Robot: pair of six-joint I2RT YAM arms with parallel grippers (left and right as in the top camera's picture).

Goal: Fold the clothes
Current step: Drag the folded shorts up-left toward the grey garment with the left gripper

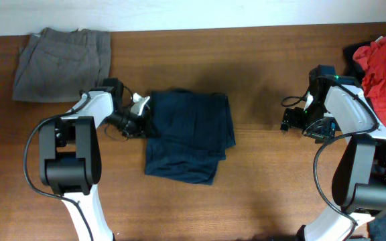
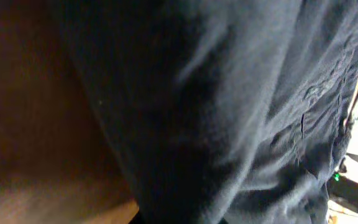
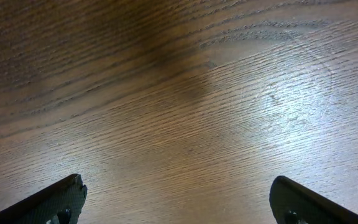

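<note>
The dark navy trousers [image 1: 189, 134] lie partly folded in the middle of the table. My left gripper [image 1: 145, 120] is at their left edge. The left wrist view is filled with navy cloth [image 2: 229, 112] bunched right up against the camera. It hides the fingers, and the jaws look shut on the trousers' edge. My right gripper [image 1: 288, 124] hangs over bare wood well to the right of the trousers. It is open [image 3: 179, 202], with both fingertips [image 3: 55, 199] wide apart and nothing between them.
Folded grey-khaki trousers [image 1: 62, 57] lie at the back left. A red garment [image 1: 384, 67] on top of black cloth [image 1: 354, 53] is heaped at the right edge, behind the right arm. Brown wooden table [image 1: 267, 187] shows around the trousers.
</note>
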